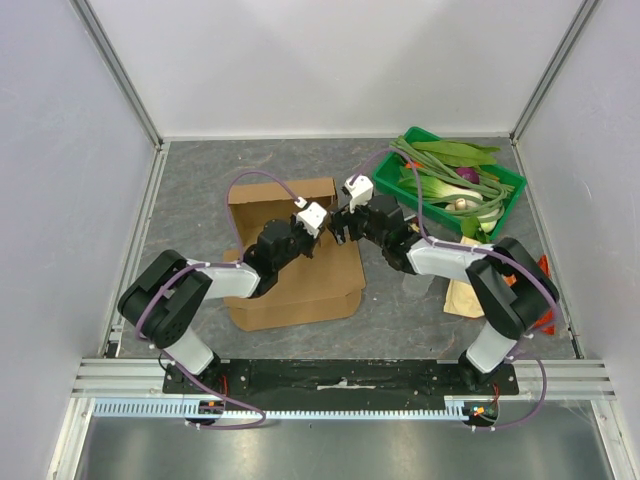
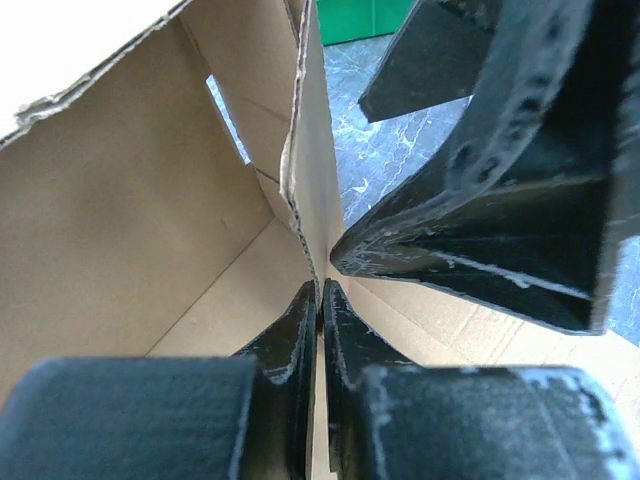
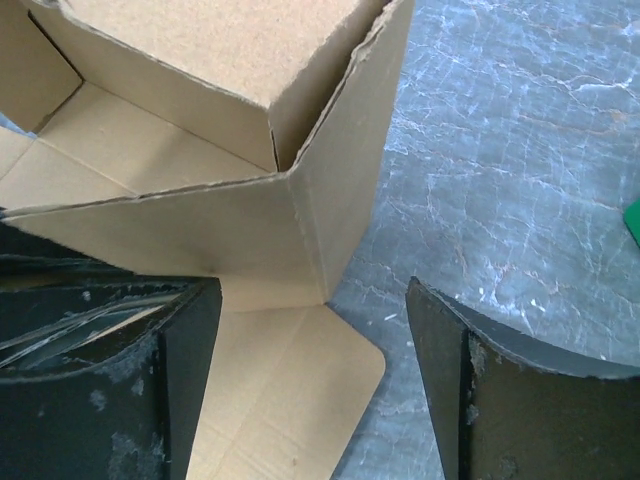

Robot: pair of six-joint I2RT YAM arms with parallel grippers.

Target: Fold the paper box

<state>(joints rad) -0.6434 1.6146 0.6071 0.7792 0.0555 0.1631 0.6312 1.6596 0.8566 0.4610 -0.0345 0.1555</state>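
"Paper box (image 1: 310, 290): where does it lie?"

"On the grey table (image 1: 200, 180), between the two arms and a little left of centre. Its base panel is flat, with a back wall and a side wall raised."

"And the claws?"

"The left gripper (image 2: 320, 292) is pinched tight on the edge of an upright wall, with cardboard between its fingers. The right gripper (image 3: 315, 290) is spread wide and has nothing in it. One finger hangs over the cardboard, the other over bare table, and the rounded tab (image 3: 300, 390) lies between them."

"What might spoil it?"

"Only one thin pinch holds that wall. A sideways pull would likely bend it off its crease or tear the ragged edge. Nothing braces the corner, so the raised walls may sag open. The two claws also work very close together. If the right one closes carelessly it could strike the left's fingers, or catch the wrong flap."
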